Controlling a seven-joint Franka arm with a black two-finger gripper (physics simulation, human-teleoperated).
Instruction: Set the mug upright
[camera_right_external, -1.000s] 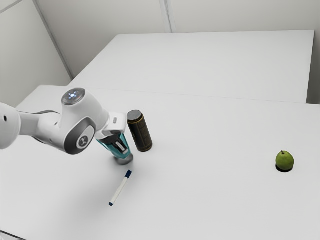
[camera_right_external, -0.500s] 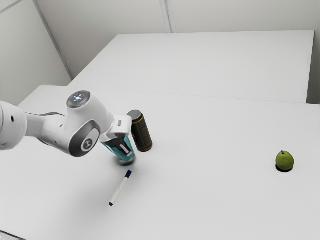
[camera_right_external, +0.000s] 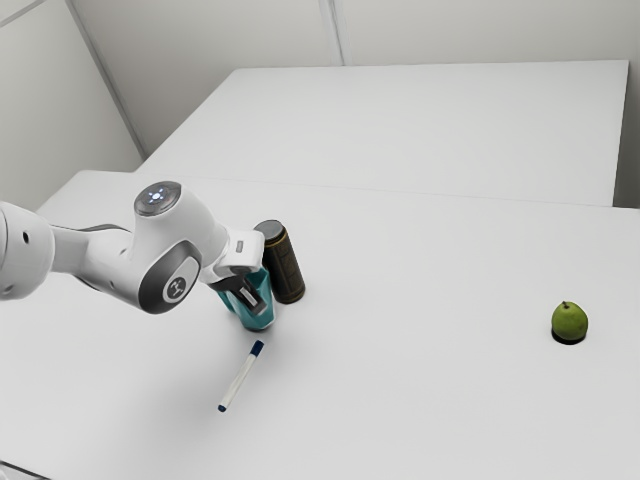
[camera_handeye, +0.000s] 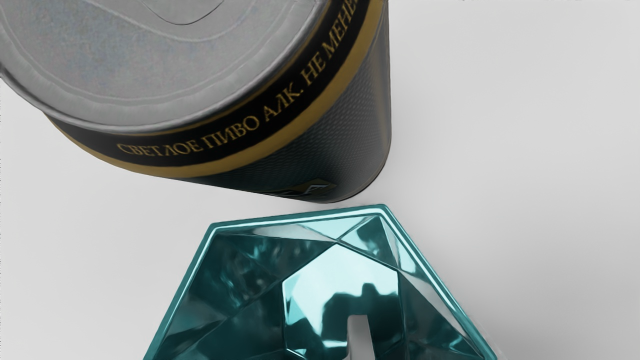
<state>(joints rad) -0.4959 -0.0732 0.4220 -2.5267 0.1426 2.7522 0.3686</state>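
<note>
"Under your hand (camera_right_external: 253, 297), what do you have?"

"You have the teal mug (camera_right_external: 259, 319), its mouth facing up toward your hand and your hand's tip inside the rim. It looks close to upright."

"Are you clamped on it?"

"You can't tell from these views whether your hand is open or closed."

"And around your hand?"

"Just beyond the mug from your hand, you have a tall dark can (camera_right_external: 284, 272) standing upright. Near your hand, on the mug's other side, a marker (camera_right_external: 240, 378) lies on the table (camera_right_external: 420, 400), its dark cap toward the mug. Well apart from your hand, you see a green pear (camera_right_external: 569, 321)."
</note>
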